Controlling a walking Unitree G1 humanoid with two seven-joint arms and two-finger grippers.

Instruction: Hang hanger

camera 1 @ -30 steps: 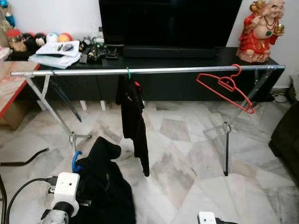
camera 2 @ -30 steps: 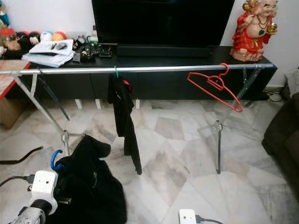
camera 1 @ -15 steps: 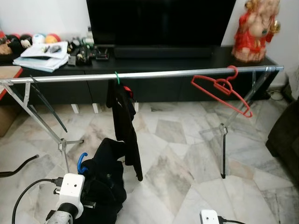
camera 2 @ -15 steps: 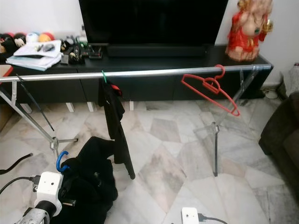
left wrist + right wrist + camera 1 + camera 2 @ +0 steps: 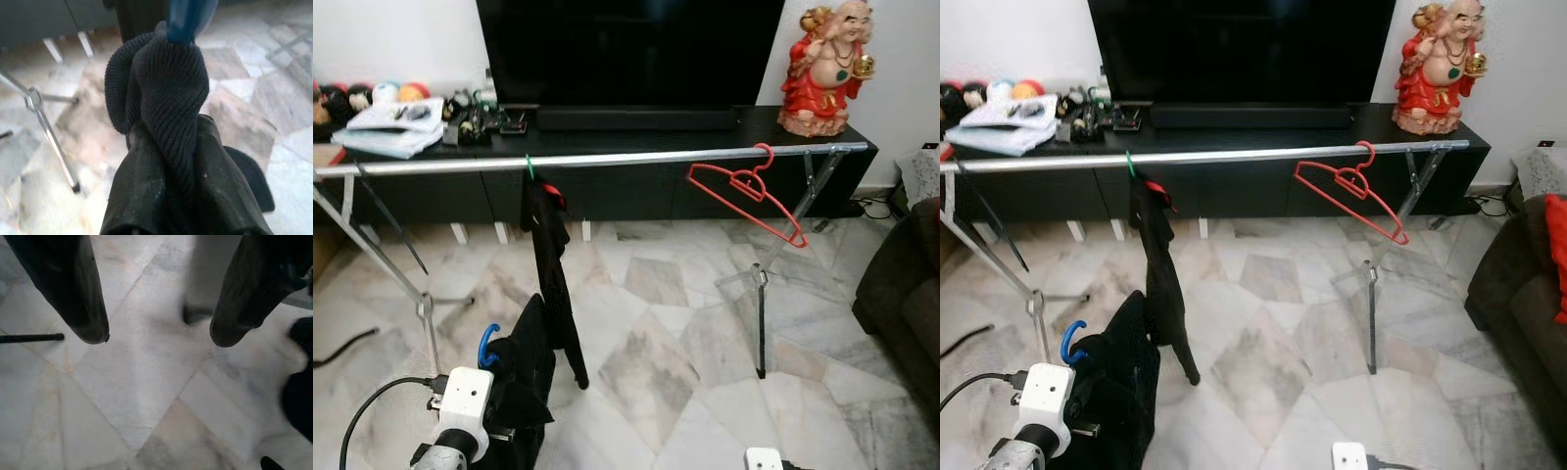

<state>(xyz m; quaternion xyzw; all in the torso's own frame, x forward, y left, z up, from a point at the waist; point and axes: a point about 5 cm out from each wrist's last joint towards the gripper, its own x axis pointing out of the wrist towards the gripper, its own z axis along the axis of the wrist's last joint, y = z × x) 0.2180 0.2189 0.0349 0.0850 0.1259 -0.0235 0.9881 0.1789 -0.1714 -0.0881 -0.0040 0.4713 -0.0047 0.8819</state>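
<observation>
**Blue hanger low at the near left, rail waiting beyond**

Marble floor (image 5: 685, 352) is spreading out under a long metal rail (image 5: 626, 158) that is running left to right in front of a dark TV cabinet (image 5: 636, 122), with a red figurine (image 5: 819, 69) standing at its far right end. On the rail a black garment (image 5: 548, 264) is hanging at centre-left and an empty red hanger (image 5: 744, 191) is dangling toward the right.

The left gripper (image 5: 171, 196) is carrying the task's blue hanger (image 5: 486, 345), dressed in a dark knit garment (image 5: 161, 98), low at the near left and well below the rail. Its jaws are closed on the hanger. The right gripper (image 5: 154, 335) is hanging idle over bare floor, jaws apart and holding nothing.

To do this step well, the arm is probably needing to lift until the blue hook clears the rail, aim for the open stretch between the black garment and the red hanger, then lower so the hook is settling over the bar without snagging either neighbour.

The head views are giving the rail and the free gap; the left wrist view is giving the close knit folds bunched below the blue hook.
</observation>
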